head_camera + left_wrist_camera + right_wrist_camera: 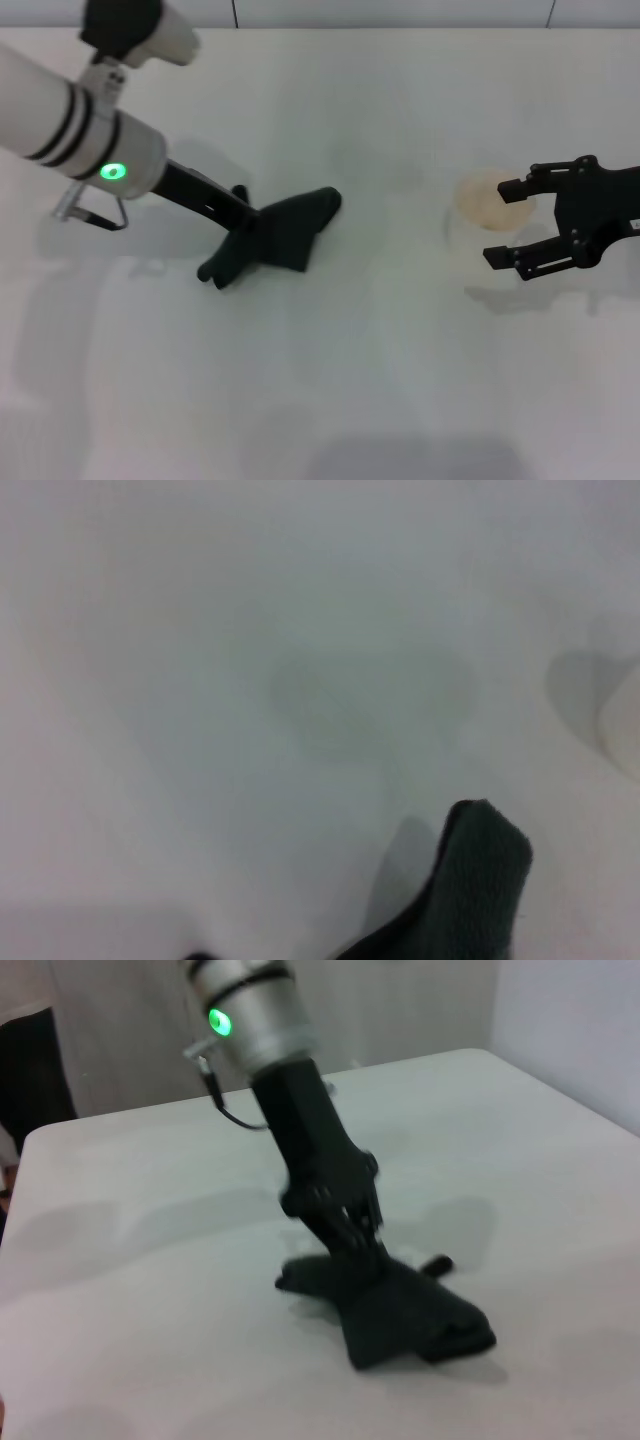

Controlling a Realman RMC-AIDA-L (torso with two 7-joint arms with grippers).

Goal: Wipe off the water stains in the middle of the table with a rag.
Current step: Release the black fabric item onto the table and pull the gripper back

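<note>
My left gripper point(248, 218) is down on the table point(330, 380), pinching the rag point(275, 238) at its near-middle, fingers closed into the dark cloth. In the right wrist view the same gripper point(345, 1230) stands steeply over the rag point(400, 1315), which lies bunched on the white top beneath it. The rag's long axis runs from about eight o'clock to two o'clock in the head view, its pointed corner aimed toward two o'clock.

The relation that matters: a pale round object stands at roughly three o'clock from the rag, well apart from it, across a bare stretch of table. Its top shows as a pale amber blot. In my left wrist view only a corner of the rag point(478, 880) shows, with a faint greyish mark on the table point(150, 630) ahead of it; I cannot tell whether that mark is wetness or shadow.

My right gripper point(522, 222) hangs open just beside the blot, at its three-to-four o'clock edge, holding nothing. It is nearer the round object, but the rag is in my left, so I judge the coming move to be a release of the cloth.
</note>
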